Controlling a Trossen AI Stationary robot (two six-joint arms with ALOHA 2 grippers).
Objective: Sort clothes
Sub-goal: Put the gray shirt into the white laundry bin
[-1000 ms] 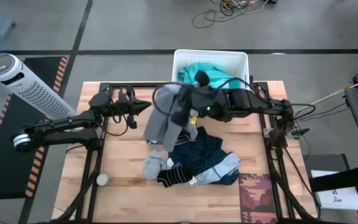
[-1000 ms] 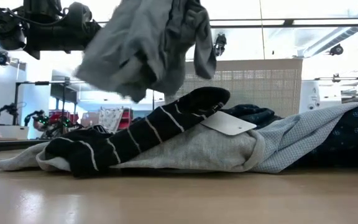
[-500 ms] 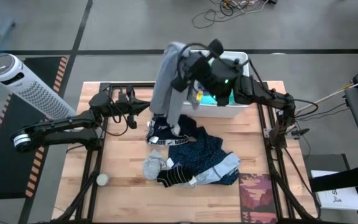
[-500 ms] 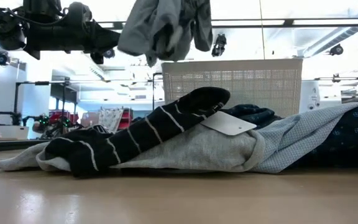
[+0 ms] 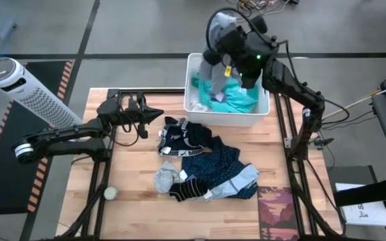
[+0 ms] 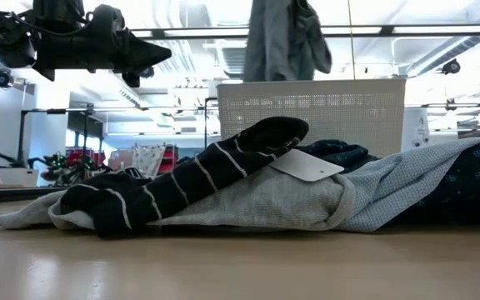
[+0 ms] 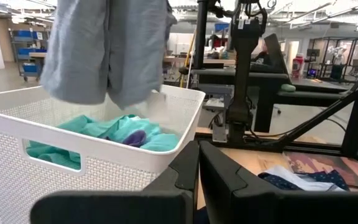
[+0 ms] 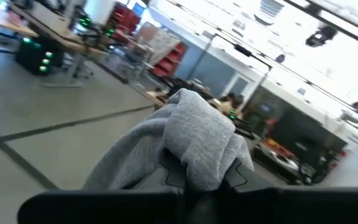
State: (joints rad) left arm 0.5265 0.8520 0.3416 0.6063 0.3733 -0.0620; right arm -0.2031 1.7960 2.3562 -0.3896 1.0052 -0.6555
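i have the right gripper (image 5: 228, 41) raised over the far white basket (image 5: 194, 65), fingers pinching the grey garment (image 7: 107, 46) so it hangs clear of the rim, above the teal garment (image 5: 236, 97) inside. my left gripper (image 5: 154, 114) waits left of the table's pile (image 5: 210, 164), fingers pressed together.

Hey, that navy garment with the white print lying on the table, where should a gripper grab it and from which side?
Probably from straight above. The navy garment lies flat and crumpled on the table, its left part bare, its lower right edge meeting the dotted dark blue garment. Pinch a raised fold near that free left side. The shut left gripper is nearest; the right gripper holds the grey garment over the basket.
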